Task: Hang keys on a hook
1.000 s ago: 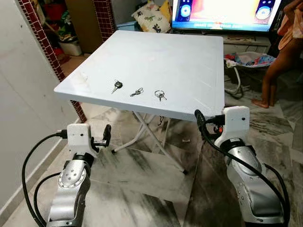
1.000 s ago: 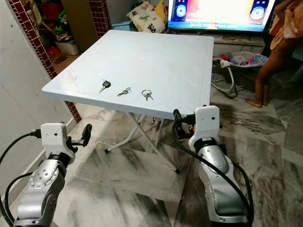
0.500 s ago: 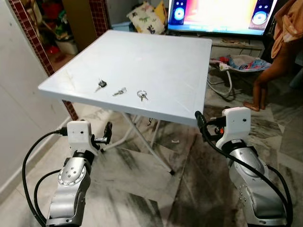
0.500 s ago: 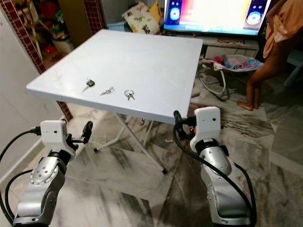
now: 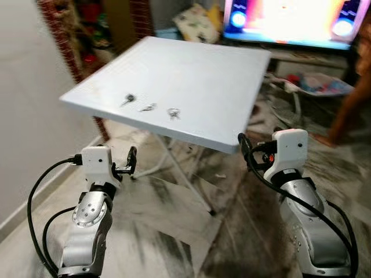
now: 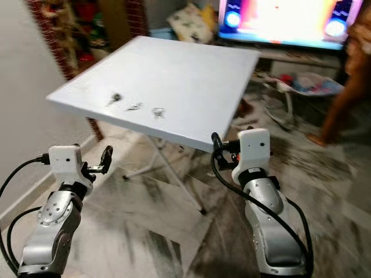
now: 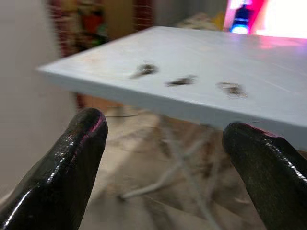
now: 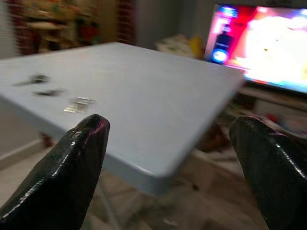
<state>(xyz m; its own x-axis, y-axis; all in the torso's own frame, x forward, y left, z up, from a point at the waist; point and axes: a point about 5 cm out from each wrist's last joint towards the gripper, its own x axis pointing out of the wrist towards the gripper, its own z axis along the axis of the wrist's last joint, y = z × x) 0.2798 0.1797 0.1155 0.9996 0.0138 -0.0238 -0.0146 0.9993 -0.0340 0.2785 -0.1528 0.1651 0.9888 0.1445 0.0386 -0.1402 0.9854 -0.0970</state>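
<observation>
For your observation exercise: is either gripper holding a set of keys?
No: all three keys lie on the white table, with the left gripper and right gripper in front of its edge.

3 keys [image 5: 149, 107] in a row on table [image 5: 203, 75] near its front edge, television [image 5: 290, 20] behind

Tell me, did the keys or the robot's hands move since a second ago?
Only the camera and the hands moved: the whole picture shifted and blurred as the robot walked. The three keys lie in the same row near the table edge. The left gripper and right gripper are still in front of the table, open and holding nothing.
</observation>
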